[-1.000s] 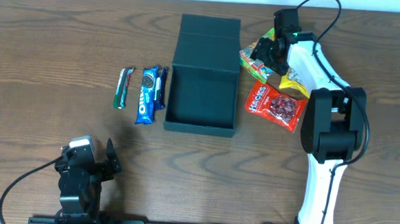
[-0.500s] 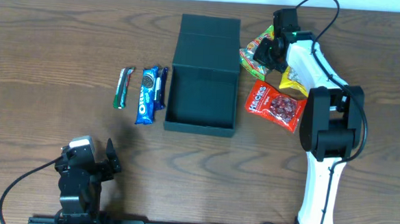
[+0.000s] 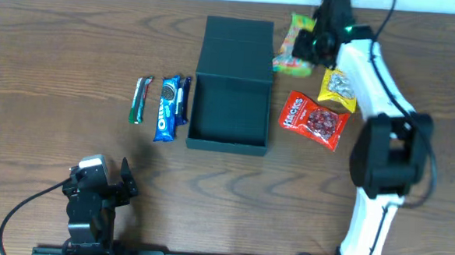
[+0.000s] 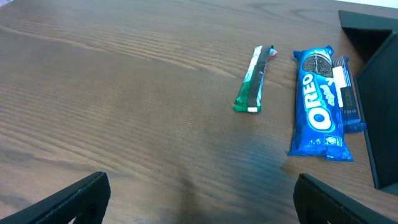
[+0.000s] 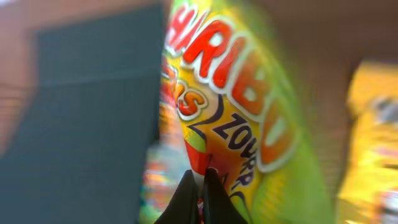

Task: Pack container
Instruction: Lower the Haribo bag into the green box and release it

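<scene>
Right arm (image 3: 382, 151) has swung up and toward the far edge since a second ago. The green-and-yellow crinkly Haribo sweet bag (image 3: 296, 47) was lying beside the box's lid, and now it looks lifted, pinched at one edge in the right jaws, which are squeezed nearly closed on it. Nothing else has shifted.

Nearest me, the left arm (image 3: 91, 202) sits parked at the front of the brown wooden tabletop (image 3: 59, 56), with the left jaws spread wide and empty.

Mid-table is the dark teal-green rectangular cardboard container (image 3: 230, 108). It's open and bare inside, with the flap lid folded back toward the far side. Just left of it are a blue Oreo packet (image 3: 167, 109) and a thin green stick wrapper (image 3: 140, 99). On its right are a red snack packet (image 3: 314, 120) and a yellow one (image 3: 337, 88).

If it were me, I'd carry the bag sideways over the lid and go smoothly, since an edge pinch lets it swing. Then I'd drop it low into the well and tuck it against one wall before letting go, so there's room for the rest.
</scene>
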`<state>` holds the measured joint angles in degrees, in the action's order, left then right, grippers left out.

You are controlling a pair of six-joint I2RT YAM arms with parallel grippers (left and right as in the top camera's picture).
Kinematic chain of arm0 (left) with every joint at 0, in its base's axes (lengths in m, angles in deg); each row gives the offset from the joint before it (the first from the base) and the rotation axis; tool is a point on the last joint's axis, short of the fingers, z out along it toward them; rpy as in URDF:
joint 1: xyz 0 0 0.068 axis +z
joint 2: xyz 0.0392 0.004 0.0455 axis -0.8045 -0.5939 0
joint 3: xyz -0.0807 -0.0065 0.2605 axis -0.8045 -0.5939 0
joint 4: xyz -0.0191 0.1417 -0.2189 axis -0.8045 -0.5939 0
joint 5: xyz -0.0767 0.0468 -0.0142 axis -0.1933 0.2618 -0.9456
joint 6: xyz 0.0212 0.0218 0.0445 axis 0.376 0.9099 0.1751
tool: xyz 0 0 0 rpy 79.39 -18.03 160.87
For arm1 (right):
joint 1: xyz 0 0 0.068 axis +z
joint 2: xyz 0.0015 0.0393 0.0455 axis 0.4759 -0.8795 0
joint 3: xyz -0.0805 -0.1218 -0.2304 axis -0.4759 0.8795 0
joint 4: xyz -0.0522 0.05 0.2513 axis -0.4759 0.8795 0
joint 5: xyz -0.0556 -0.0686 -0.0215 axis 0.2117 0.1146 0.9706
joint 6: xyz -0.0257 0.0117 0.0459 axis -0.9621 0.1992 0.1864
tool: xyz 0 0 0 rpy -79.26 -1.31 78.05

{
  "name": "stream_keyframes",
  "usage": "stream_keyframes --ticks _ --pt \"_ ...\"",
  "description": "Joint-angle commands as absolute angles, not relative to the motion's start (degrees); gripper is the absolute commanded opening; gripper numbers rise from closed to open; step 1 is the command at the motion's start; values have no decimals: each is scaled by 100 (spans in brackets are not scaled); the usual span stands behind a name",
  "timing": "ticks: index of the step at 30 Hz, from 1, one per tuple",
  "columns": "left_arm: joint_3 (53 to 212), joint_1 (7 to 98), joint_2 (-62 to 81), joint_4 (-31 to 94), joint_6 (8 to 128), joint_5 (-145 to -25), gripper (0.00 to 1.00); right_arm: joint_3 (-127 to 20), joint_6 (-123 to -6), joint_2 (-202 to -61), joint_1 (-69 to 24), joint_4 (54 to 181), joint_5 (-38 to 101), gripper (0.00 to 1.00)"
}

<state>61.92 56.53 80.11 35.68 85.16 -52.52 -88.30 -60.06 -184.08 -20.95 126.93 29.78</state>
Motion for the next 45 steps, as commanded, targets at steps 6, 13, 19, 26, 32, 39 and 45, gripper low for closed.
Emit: stream_keyframes --ticks 6,13,19,26,32,39,45 --pt "6098 5688 8046 3573 8614 -5171 95 -9131 -6755 -16896 -1592 13333 2066 2" --pt "6098 5688 8046 3573 8614 -5171 95 -8871 -6353 -16894 -602 14166 1787 2" --pt "6098 5688 8046 3573 8614 -5171 95 -8187 -5708 -16894 -3 14094 1784 2" --pt "6098 5688 8046 3573 8614 -5171 95 -6714 -4740 -16894 506 12870 1791 2" --pt "6098 5688 8046 3573 8614 -5171 95 -5674 -4502 -16920 622 11515 2536 2" --pt "6098 5688 8046 3573 8614 -5171 95 -5711 -4613 -16633 462 11543 1763 99" --pt "6098 5688 8046 3573 8614 -5171 95 -6176 -5693 -15733 311 12376 2241 99"
